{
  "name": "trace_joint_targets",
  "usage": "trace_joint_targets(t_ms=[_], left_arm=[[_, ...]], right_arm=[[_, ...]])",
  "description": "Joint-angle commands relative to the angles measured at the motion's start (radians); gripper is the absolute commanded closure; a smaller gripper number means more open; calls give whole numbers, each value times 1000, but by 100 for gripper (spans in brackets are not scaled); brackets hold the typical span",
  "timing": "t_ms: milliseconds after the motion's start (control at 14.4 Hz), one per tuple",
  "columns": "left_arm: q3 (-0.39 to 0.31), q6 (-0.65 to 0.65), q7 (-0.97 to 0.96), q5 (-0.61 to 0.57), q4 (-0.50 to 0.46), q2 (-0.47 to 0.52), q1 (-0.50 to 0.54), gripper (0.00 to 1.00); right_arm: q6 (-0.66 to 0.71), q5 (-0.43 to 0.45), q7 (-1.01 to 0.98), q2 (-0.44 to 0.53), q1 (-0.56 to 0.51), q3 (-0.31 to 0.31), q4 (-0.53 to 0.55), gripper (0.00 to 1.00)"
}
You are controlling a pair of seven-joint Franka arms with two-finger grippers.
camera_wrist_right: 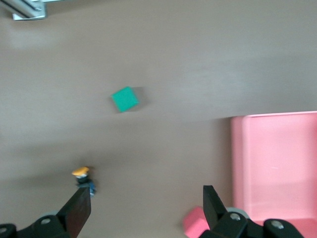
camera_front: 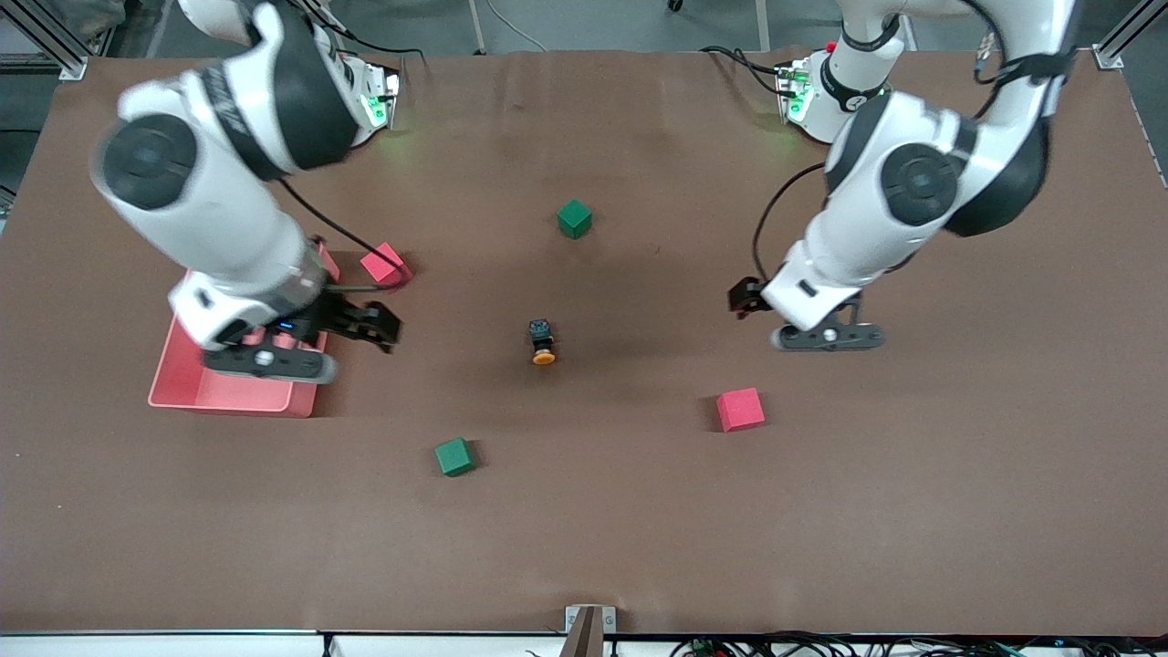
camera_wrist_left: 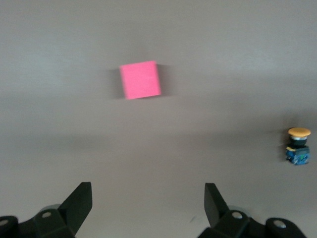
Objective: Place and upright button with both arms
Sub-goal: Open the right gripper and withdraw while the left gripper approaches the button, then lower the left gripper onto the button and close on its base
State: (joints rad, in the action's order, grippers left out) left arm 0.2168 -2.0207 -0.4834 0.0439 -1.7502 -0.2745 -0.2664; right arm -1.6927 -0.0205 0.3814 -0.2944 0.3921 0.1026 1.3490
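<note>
The button (camera_front: 542, 342) is tiny, with an orange cap on a black-and-blue body. It lies on its side mid-table, cap toward the front camera. It also shows in the left wrist view (camera_wrist_left: 298, 146) and in the right wrist view (camera_wrist_right: 83, 179). My right gripper (camera_front: 372, 324) hangs open and holds nothing, by the corner of the pink tray (camera_front: 228, 392), toward the right arm's end from the button. My left gripper (camera_front: 746, 297) hangs open over bare table toward the left arm's end. Its fingers (camera_wrist_left: 79, 203) hold nothing.
One green cube (camera_front: 574, 218) sits farther from the front camera than the button, another (camera_front: 454, 456) nearer. A red cube (camera_front: 740, 409) lies near the left gripper. A second red cube (camera_front: 384, 265) rests beside the tray.
</note>
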Motion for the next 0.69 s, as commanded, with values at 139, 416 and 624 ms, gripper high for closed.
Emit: trace_joint_targets(t_ms=[139,416,624], left_arm=[[-5,-84,-188,-67,102,-151,-128,0],[-8,-84,-387,-153,260,-306,-227,0],[-14,-85,-455,-179,360,-403,-280,0]], right_arm=[[102,8,-255,148,-200,-11,58,0],[146,7,-345,236,-311,-11,114,0],[139,7,-394,302,-360,-12,191,0]])
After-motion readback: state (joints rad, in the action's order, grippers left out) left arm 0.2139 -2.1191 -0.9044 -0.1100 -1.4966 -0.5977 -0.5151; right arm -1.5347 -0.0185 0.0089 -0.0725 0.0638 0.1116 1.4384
